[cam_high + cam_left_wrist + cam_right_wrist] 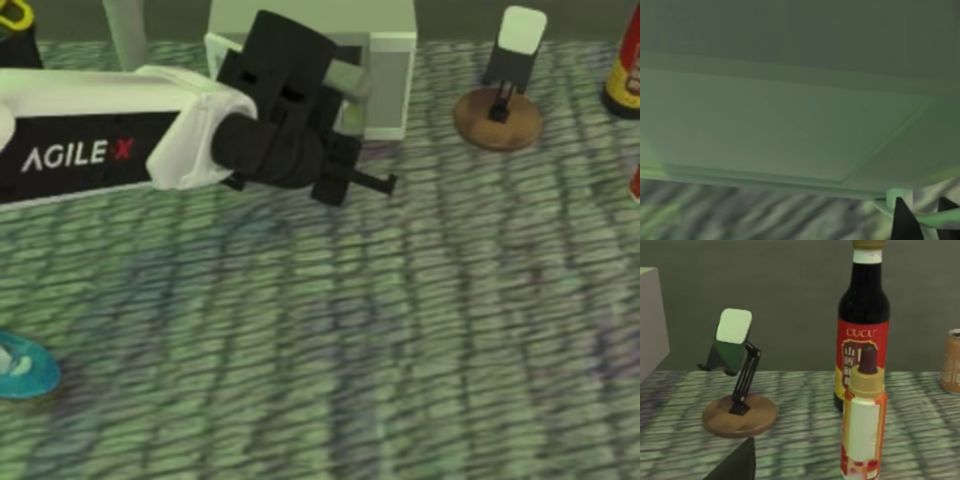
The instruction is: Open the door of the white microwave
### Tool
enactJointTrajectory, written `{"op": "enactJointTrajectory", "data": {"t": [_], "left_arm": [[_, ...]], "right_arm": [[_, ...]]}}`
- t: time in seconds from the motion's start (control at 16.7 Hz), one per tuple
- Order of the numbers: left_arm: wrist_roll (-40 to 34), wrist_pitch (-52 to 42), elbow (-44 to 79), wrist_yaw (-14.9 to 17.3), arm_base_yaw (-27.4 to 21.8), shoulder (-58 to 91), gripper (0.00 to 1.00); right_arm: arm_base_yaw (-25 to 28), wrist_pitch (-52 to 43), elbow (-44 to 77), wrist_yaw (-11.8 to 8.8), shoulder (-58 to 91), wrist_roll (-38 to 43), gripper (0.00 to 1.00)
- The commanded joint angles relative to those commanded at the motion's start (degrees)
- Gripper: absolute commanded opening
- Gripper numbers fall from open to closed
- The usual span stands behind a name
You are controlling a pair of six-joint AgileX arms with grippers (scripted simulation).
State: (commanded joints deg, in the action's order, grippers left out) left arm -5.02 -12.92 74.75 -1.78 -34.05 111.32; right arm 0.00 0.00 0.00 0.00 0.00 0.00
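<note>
Green woven worktop [400,330] held a microwave [385,60] at the back. Left end effector [345,85] pressed against its door [225,55]; whether it was clenched could not be told.

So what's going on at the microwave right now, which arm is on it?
The left arm is reaching across the far side of the table, its left gripper at the front of the white microwave. The left wrist view is filled by the door, seen very close. How far the door has swung cannot be judged. The right arm is out of the top view; its camera faces a phone stand and a sauce bottle.
</note>
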Motion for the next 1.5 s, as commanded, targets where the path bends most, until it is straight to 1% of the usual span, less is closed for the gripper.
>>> {"op": "enactJointTrajectory", "data": {"t": [0.3,1.5], "left_arm": [[2.82,0.75,-1.85,1.86,1.27,-1.50,0.00],[2.82,0.75,-1.85,1.86,1.27,-1.50,0.00]], "right_arm": [[0.00,0.00,0.00,0.00,0.00,0.00,1.00],[0.00,0.00,0.00,0.00,0.00,0.00,1.00]]}}
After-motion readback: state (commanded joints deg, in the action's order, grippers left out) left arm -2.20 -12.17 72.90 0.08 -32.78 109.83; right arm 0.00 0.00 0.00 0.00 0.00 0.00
